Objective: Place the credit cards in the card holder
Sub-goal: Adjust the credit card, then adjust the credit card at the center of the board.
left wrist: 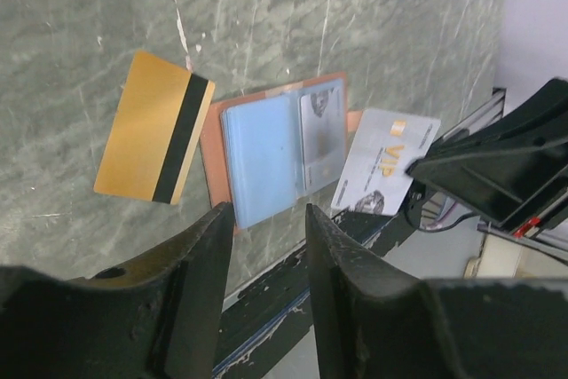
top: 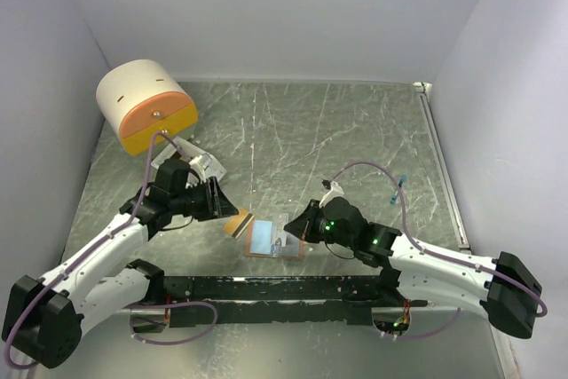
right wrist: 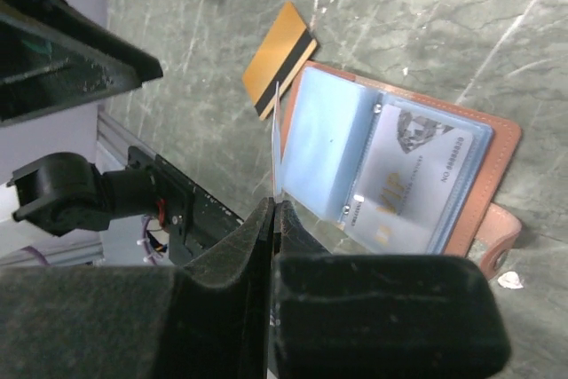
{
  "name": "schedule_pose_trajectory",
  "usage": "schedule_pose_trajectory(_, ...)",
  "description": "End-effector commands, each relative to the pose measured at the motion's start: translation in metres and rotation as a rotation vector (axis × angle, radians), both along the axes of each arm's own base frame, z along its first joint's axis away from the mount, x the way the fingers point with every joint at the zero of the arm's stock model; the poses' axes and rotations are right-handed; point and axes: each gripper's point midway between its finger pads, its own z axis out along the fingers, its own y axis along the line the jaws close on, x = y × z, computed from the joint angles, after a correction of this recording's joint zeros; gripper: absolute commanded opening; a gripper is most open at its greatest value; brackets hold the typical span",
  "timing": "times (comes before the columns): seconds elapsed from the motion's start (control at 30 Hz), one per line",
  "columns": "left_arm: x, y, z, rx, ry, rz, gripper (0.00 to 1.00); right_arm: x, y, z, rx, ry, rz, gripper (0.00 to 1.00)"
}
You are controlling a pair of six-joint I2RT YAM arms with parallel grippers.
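The card holder lies open on the table, salmon-brown outside and pale blue inside; one pocket holds a pale VIP card. A gold credit card with a black stripe lies flat just left of the holder. My left gripper hovers to the left of the holder, open and empty. My right gripper is shut on a white VIP credit card, held on edge by the holder's right side. In the top view the holder lies between the left gripper and the right gripper.
A round cream-and-orange drawer unit stands at the back left, with a small white box in front of it. A black rail runs along the near edge. A small blue item lies at the right. Walls close three sides.
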Motion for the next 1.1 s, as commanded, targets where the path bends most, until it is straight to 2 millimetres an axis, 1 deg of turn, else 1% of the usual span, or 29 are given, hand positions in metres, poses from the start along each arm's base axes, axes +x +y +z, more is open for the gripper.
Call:
schedule_pose_trajectory(0.0,-0.007,-0.006,-0.013,0.041,-0.006,-0.041,0.47,0.005,-0.005,-0.013,-0.025,0.027,-0.002,0.0)
schedule_pose_trajectory(0.03,-0.008,-0.007,-0.016,0.052,-0.001,-0.043,0.46,0.004,-0.005,-0.016,-0.02,0.034,0.003,0.0)
schedule_pose_trajectory(0.17,-0.019,-0.018,-0.03,0.046,0.04,-0.071,0.29,0.007,-0.008,-0.024,-0.006,0.051,-0.006,0.0)
schedule_pose_trajectory(0.23,-0.023,-0.024,-0.037,0.04,0.053,-0.08,0.22,0.009,-0.009,-0.025,0.008,0.051,-0.013,0.0)
schedule_pose_trajectory(0.33,-0.028,-0.03,-0.048,0.058,0.066,-0.091,0.15,0.011,-0.01,-0.026,0.027,0.053,-0.019,0.0)
schedule_pose_trajectory(0.4,-0.029,-0.032,-0.052,0.079,0.067,-0.096,0.14,0.011,-0.011,-0.029,0.027,0.057,-0.022,0.0)
schedule_pose_trajectory(0.43,-0.027,-0.031,-0.054,0.1,0.066,-0.089,0.15,0.011,-0.012,-0.031,0.029,0.059,-0.022,0.0)
schedule_pose_trajectory(0.47,-0.023,-0.028,-0.056,0.129,0.06,-0.07,0.19,0.011,-0.012,-0.032,0.032,0.061,-0.02,0.0)
schedule_pose_trajectory(0.53,-0.01,-0.014,-0.061,0.215,0.036,0.008,0.29,0.01,-0.011,-0.033,0.039,0.066,-0.018,0.0)
schedule_pose_trajectory(0.6,0.0,-0.003,-0.064,0.278,0.025,0.07,0.33,0.01,-0.011,-0.033,0.039,0.066,-0.017,0.0)
schedule_pose_trajectory(0.7,0.005,0.004,-0.07,0.331,0.021,0.101,0.45,0.009,-0.012,-0.031,0.041,0.061,-0.014,0.0)
schedule_pose_trajectory(0.83,0.014,0.013,-0.076,0.407,-0.002,0.105,0.56,0.009,-0.013,-0.031,0.045,0.055,-0.019,0.0)
schedule_pose_trajectory(0.93,0.019,0.017,-0.08,0.451,-0.014,0.107,0.6,0.008,-0.012,-0.031,0.049,0.058,-0.011,0.0)
schedule_pose_trajectory(1.07,0.022,0.019,-0.086,0.48,-0.014,0.108,0.61,0.01,-0.014,-0.033,0.035,0.052,-0.018,0.0)
